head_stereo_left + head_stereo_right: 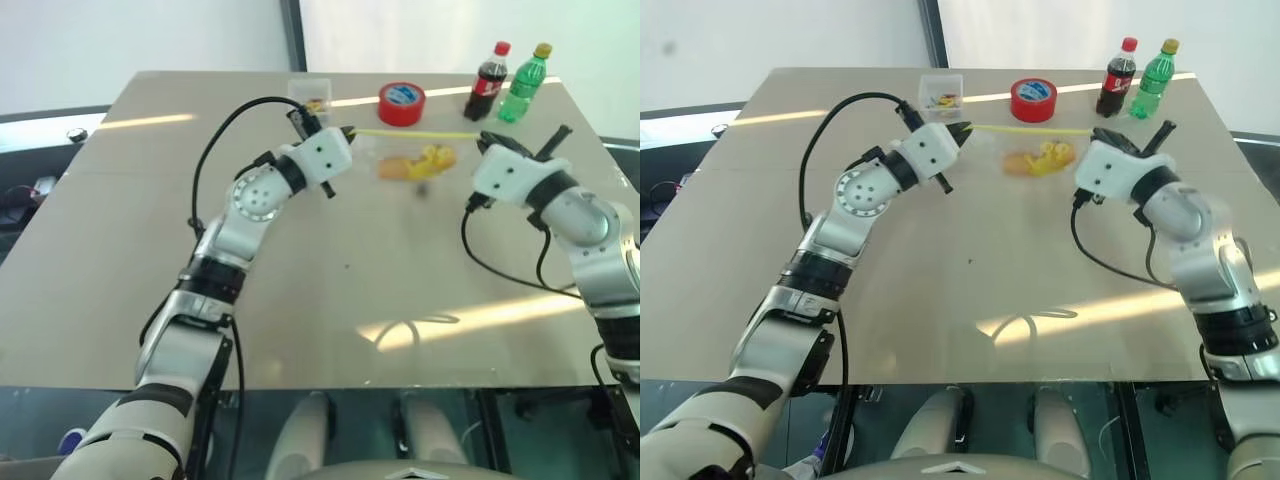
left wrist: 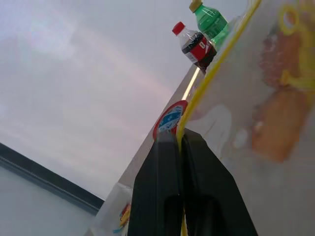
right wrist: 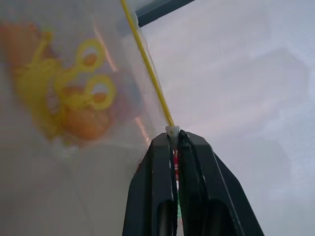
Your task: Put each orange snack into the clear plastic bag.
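The clear plastic bag (image 1: 420,158) hangs stretched between my two grippers above the far middle of the table, its yellow strip (image 1: 415,133) taut along the top. My left gripper (image 1: 346,131) is shut on the strip's left end, and its black fingers (image 2: 162,167) pinch the strip. On the right end, my right gripper (image 1: 483,139) is shut on the bag's corner (image 3: 172,131). The orange snacks (image 1: 397,168) lie inside the bag behind a yellow print. They also show through the film as orange snacks (image 2: 275,125) and orange snacks (image 3: 81,120).
A red tape roll (image 1: 401,103) lies behind the bag. A cola bottle (image 1: 487,82) and a green bottle (image 1: 524,84) stand at the far right. A small clear box (image 1: 310,95) sits at the far edge of the tan table (image 1: 330,290).
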